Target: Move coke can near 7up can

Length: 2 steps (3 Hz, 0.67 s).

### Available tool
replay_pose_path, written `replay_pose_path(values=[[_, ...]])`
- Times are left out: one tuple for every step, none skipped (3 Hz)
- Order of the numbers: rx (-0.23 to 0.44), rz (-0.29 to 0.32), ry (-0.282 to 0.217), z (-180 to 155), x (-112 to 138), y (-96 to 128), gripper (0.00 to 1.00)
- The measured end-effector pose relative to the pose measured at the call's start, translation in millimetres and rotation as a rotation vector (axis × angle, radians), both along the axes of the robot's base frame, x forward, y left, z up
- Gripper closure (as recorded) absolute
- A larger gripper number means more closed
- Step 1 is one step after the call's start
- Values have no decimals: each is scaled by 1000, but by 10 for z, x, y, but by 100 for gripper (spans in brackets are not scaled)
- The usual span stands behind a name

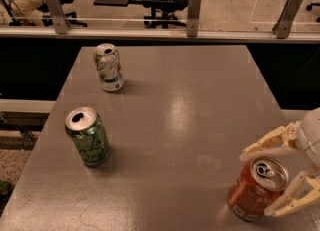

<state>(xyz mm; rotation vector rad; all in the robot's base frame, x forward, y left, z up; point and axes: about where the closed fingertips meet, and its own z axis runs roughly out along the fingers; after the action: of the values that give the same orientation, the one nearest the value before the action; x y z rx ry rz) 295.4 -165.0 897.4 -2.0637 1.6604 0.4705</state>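
Note:
The coke can [255,190], red-orange with a silver top, stands upright at the table's front right. My gripper [267,180] is open, with one pale finger behind the can and the other in front of it, so the can sits between the fingers. I cannot tell whether the fingers touch it. The 7up can [109,67], mostly white with green and red markings, stands upright at the far left of the table, well away from the coke can.
An all-green can [88,136] stands upright at the left middle of the grey table [180,105]. A glass railing with metal posts [194,5] runs behind the table's far edge, with office chairs beyond it.

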Motion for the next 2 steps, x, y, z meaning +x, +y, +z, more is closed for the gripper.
replay_pose_path(values=[[1,-2,5,-6,-5,-2,64],[0,-13,-2,160,126,63,87]])
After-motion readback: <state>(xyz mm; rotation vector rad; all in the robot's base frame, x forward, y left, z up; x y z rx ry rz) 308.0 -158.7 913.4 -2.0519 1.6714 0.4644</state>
